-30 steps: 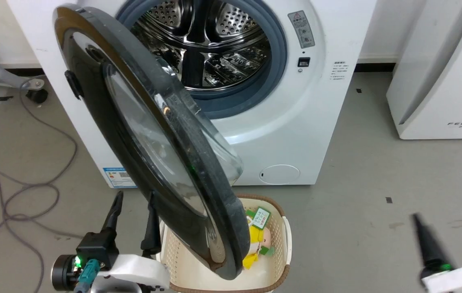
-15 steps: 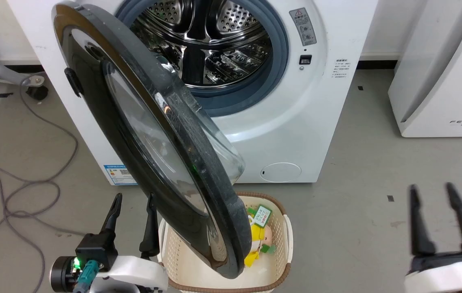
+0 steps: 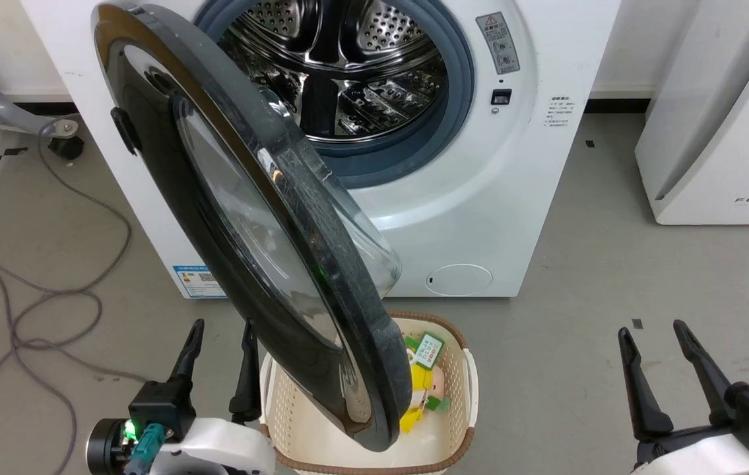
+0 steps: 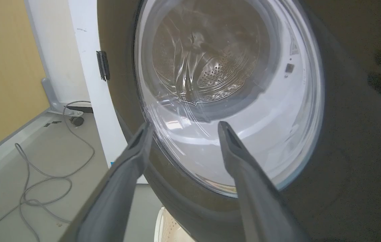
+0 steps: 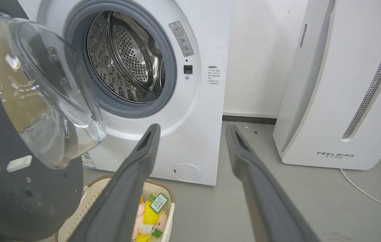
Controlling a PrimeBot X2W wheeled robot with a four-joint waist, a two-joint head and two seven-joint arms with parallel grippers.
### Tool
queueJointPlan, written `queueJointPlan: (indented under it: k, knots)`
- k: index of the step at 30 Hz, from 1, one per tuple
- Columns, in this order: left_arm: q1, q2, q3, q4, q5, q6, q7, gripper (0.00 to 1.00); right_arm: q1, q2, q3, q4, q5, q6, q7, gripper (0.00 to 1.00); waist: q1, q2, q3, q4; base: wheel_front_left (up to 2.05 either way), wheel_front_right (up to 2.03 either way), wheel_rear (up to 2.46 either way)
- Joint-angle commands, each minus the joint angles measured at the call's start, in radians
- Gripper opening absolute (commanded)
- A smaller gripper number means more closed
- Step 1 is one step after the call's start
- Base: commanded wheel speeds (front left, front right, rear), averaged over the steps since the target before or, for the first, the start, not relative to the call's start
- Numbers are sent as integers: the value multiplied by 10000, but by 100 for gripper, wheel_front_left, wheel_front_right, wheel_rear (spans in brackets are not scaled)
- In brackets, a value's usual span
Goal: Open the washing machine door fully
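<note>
The washing machine door [image 3: 249, 224] stands roughly half open, edge-on to me, running 11 to 5 o'clock in the head view. My left claw [image 3: 224, 324], fingers apart and empty, is the nearer, just beside the outer face. My right claw [image 3: 651, 328], also apart, lies well off at 3 o'clock, on the inner side.

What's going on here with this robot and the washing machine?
A two-armed robot is working on opening the washing machine door, which stands swung well out from the washing machine, leaving the steel drum exposed. Its left gripper is open beside the door's outer face, holding nothing; whether it touches the door is unclear. The right gripper is open too, off to the right over the floor. A laundry basket sits under the door's lower edge.
</note>
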Motion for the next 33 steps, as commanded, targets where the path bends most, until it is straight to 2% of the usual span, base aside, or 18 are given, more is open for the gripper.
queueJointPlan:
  k: [1,15,16,18,21,27,33]
  knots:
    - [84,17,9,49,-7,-3,-53,0,62,43,17,37,60,6,-51,100,0,0,-18,0,0,0,0]
    - [-36,4,-50,-553,101,104,-53,0,1,44,-59,317,320,6,-96,100,0,0,-74,56,0,0,0]
    - [-73,2,37,-967,179,389,-53,0,-2,44,-98,391,372,6,-113,100,0,0,-103,72,0,0,0]
    - [-149,-3,60,-1869,166,682,-53,0,-3,45,-182,483,395,6,-98,100,0,0,-124,77,0,0,0]
    - [-236,-5,-60,-2740,179,769,-41,0,-15,45,-220,520,392,6,-110,100,0,0,-111,96,0,0,0]
    - [-492,-9,-570,-4924,125,732,-27,0,-50,45,-278,557,382,6,-153,100,0,0,-56,118,0,0,0]
    - [-613,-14,-1559,-6587,-373,427,73,0,-103,45,-242,688,419,6,-201,100,0,0,-42,90,0,0,0]
